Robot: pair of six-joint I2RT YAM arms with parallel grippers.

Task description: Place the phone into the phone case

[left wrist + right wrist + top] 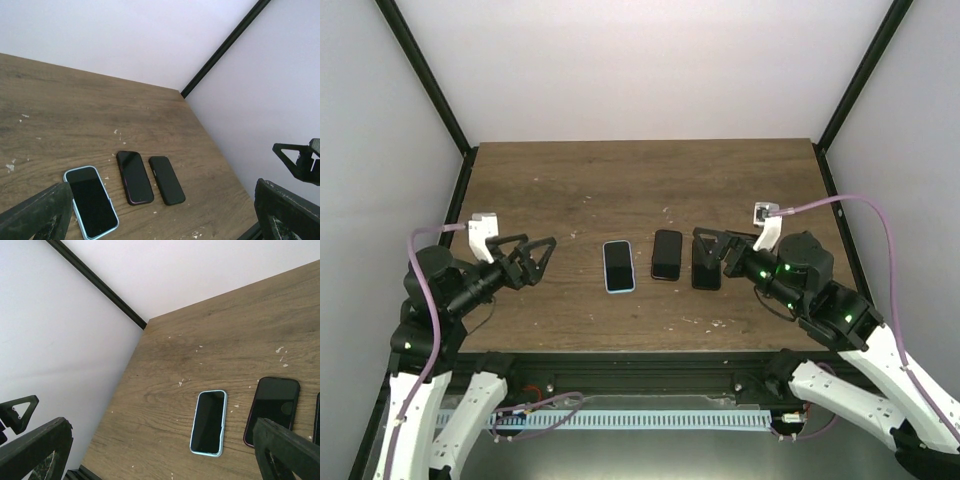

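Observation:
Three flat things lie in a row on the wooden table. On the left is a phone in a light-blue case. A glossy black phone with a dark red edge lies in the middle. The matte black phone case is on the right. My right gripper is open and partly covers the black case from above. Left of the row, my left gripper is open and holds nothing.
White walls with black corner posts close in the table on three sides. Small white flecks dot the wood. The far half of the table holds no objects.

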